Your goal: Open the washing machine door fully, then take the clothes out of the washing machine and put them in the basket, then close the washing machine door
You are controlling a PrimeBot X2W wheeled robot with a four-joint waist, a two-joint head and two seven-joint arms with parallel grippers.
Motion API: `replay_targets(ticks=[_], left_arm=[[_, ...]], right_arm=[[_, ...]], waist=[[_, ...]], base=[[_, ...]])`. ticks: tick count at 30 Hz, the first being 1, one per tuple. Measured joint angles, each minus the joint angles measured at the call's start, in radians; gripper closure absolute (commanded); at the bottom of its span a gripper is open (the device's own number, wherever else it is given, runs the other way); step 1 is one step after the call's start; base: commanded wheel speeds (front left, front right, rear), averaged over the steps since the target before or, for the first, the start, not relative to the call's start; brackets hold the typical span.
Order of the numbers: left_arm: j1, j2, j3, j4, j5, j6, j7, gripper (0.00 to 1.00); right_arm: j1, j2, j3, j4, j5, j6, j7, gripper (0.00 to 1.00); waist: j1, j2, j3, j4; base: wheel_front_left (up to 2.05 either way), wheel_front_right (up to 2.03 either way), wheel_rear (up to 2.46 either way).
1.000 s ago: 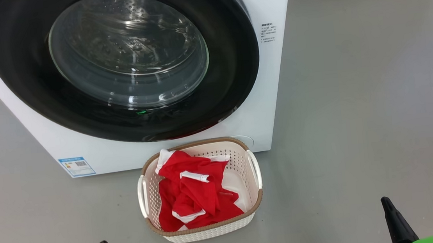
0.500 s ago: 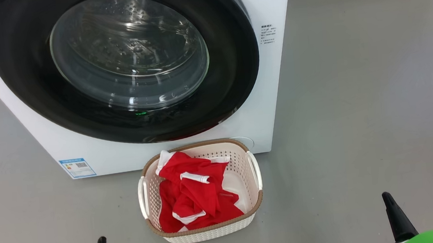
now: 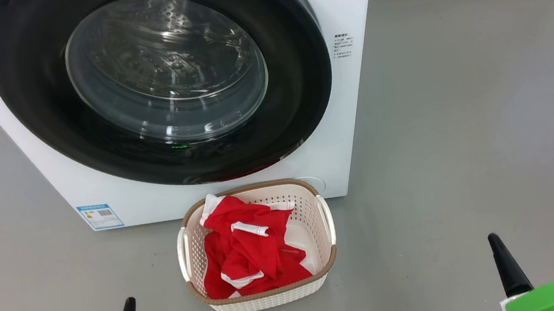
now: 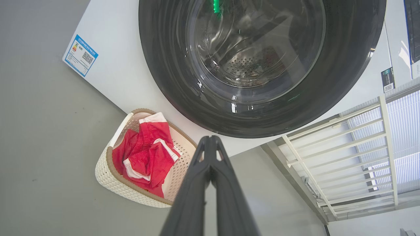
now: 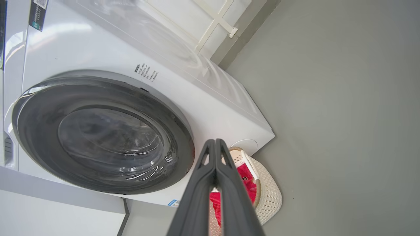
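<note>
Your left gripper [image 4: 210,141] and right gripper [image 5: 215,144] are sitting pinched shut and empty, with the clothes [image 3: 248,253] lying in the basket [image 3: 264,292] just ahead of them. The washing machine door [image 3: 302,98] beyond may be resting unlatched, risking reopening.

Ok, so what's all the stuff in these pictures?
washer: one, white, on the floor.
door: one, black rim, clear glass, washer's front, looks closed.
sticker: one, blue, low on the washer's front.
basket: one, cream, brown rim, floor before the washer.
clothes: one heap, red with white trim, in the basket.
floor: one, grey, all around.
frame: one, white, beside the washer.
left gripper: one, dark, shut, lower left.
right gripper: one, dark, shut, lower right.
</note>
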Motion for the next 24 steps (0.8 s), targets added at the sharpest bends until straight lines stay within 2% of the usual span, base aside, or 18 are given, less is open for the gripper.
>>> replay_targets(ticks=[24], left_arm=[[-0.040, 0.003, 0.008, 0.003, -0.245, 0.000, 0.065, 1.00]], right_arm=[[-0.045, 0.003, -0.025, -0.008, 0.201, 0.000, 0.067, 1.00]], waist=[[0.0000, 0.0001, -0.010, 0.001]], base=[[0.00, 0.00, 0.00]])
